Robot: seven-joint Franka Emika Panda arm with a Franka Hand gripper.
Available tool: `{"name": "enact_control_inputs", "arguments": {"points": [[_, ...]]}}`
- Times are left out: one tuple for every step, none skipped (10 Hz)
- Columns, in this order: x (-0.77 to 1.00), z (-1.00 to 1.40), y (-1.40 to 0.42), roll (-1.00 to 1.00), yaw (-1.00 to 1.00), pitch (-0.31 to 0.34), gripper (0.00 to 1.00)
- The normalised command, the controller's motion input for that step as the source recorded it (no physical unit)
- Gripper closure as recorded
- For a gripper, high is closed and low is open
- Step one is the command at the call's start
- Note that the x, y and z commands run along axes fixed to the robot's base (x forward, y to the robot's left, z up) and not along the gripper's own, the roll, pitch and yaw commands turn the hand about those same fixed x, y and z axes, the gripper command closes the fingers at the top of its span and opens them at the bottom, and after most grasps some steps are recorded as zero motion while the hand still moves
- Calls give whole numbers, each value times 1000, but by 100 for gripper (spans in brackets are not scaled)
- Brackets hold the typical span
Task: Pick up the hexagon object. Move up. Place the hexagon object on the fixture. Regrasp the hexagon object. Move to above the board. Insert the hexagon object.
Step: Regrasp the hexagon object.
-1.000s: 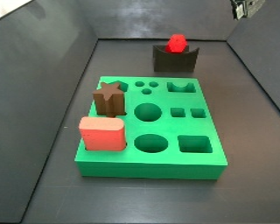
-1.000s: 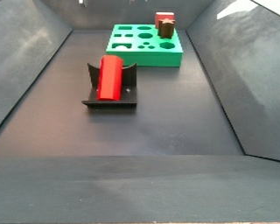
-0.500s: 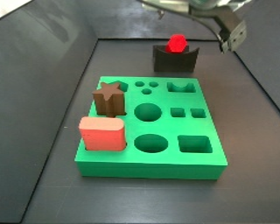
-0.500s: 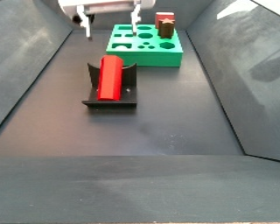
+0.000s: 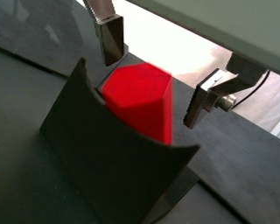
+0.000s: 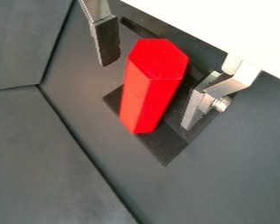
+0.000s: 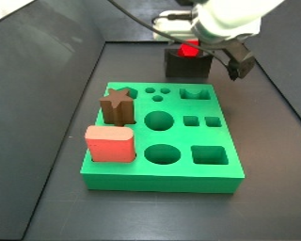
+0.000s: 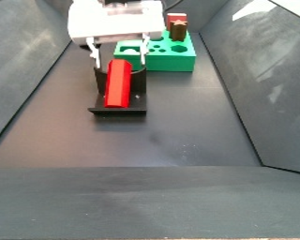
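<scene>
The red hexagon object (image 8: 119, 82) lies in the notch of the dark fixture (image 8: 115, 110). It also shows in a side view (image 7: 188, 48) on the fixture (image 7: 187, 66), and in both wrist views (image 5: 140, 94) (image 6: 149, 83). My gripper (image 8: 116, 66) is open, low over the fixture, with one finger (image 6: 105, 39) on each side of the hexagon object's end and a gap on both sides. In a side view the gripper (image 7: 206, 56) partly hides the piece. The green board (image 7: 179, 176) lies apart from the fixture.
A brown star piece (image 7: 116, 106) and a salmon-pink block (image 7: 110, 143) stand in the board. The board (image 8: 163, 60) lies behind the fixture in a side view. Dark sloped walls enclose the floor.
The gripper has come down from above into view. It now straddles the hexagon object on the fixture. The hexagon object has not moved.
</scene>
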Motion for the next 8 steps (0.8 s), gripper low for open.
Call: {"name": "enact_control_inputs", "arguments": {"points": [[86, -619, 13, 78, -31, -68, 0], [78, -470, 7, 72, -37, -51, 0], [75, -270, 8, 69, -38, -26, 0], [29, -188, 2, 56, -33, -1, 0], [11, -173, 0, 53, -29, -4, 0], [12, -172, 1, 53, -21, -3, 0], [12, -171, 1, 53, -19, -3, 0], [12, -171, 2, 53, -15, -3, 0]]}}
